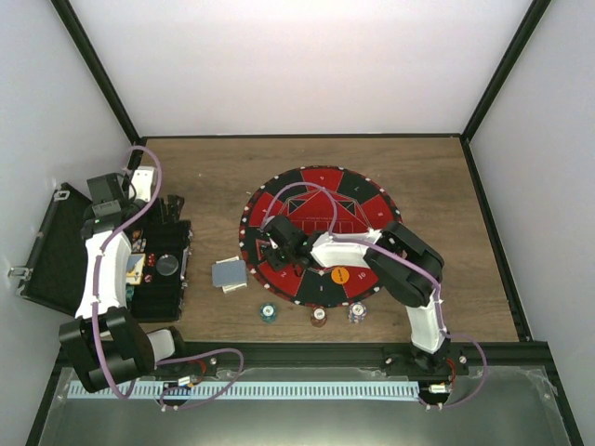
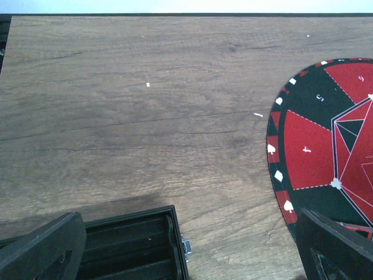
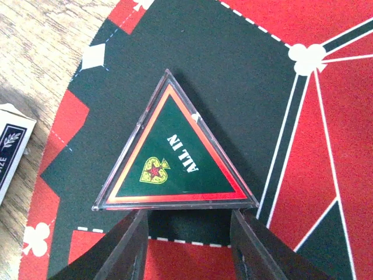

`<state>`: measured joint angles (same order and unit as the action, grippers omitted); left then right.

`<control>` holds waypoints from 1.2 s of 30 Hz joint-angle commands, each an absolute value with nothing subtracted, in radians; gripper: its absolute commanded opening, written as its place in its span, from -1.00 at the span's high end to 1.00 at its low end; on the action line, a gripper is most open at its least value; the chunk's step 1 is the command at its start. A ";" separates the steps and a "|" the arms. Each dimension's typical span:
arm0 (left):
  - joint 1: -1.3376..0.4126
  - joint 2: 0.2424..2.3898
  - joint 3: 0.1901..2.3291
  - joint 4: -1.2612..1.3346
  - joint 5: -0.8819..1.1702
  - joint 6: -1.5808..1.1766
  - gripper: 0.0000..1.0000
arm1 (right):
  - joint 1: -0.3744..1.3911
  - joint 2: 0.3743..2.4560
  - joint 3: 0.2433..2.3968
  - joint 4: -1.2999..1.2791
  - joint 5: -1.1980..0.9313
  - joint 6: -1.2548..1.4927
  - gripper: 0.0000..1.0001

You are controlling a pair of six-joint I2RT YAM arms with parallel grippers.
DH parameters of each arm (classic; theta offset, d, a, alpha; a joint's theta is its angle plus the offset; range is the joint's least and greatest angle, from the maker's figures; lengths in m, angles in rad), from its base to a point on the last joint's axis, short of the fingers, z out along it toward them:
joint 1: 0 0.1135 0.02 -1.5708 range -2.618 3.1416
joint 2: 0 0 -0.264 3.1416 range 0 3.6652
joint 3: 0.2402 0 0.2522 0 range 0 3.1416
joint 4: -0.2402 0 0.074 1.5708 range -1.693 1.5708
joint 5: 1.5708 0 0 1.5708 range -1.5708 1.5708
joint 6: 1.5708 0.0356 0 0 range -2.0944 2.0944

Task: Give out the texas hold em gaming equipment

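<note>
A brown wood-grain table (image 1: pixel 214 177) sits inside white walls (image 1: pixel 279 65) framed by black posts (image 1: pixel 93 65), with a round red-and-black mat (image 1: pixel 321 186) marked with numbered wedges and card suits lying at its centre. At the left edge a black hinged case (image 1: pixel 51 251) lies open, lid laid flat to the outside. Its tray (image 1: pixel 160 288) holds a few small pieces, among them a round clear item and what look like dice, too small to identify further. The slots seen from the left wrist are bare black. The left gripper (image 2: pixel 186 220) hangs above the far end of the case, its jaws spread wide and holding nothing. The right arm reaches across the mat, where the right gripper (image 3: pixel 189 224) sits low just behind a triangular "ALL IN" marker (image 3: pixel 175 154) lying flat on a dark wedge. Its jaws are parted, with the tips just short of the marker's base edge and gripping nothing. A small stack of playing cards (image 1: pixel 229 273), grey-blue backs up, rests on the wood between the case and the mat. Three stacks of poker chips (image 1: pixel 318 317) stand in a row on the table just beyond the mat's near rim, and an orange button (image 1: pixel 340 275) sits on the mat near that rim.
</note>
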<state>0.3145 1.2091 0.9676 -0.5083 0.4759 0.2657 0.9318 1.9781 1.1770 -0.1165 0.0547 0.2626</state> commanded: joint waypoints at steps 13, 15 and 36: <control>0.319 1.198 0.996 -0.541 0.513 0.274 -1.00 | 0.910 1.748 0.955 -0.282 0.200 0.374 -0.11; 0.320 1.197 0.997 -0.542 0.513 0.275 -1.00 | 0.906 1.744 0.935 -0.289 0.211 0.381 -0.10; 0.319 1.196 1.004 -0.558 0.519 0.301 -1.00 | 0.848 1.851 0.960 -0.296 0.264 0.408 -0.04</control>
<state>0.3145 1.2087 0.9749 -0.5529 0.5003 0.2741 0.8581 1.8496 1.0245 -0.2070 0.2901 0.3717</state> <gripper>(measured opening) 0.999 0.502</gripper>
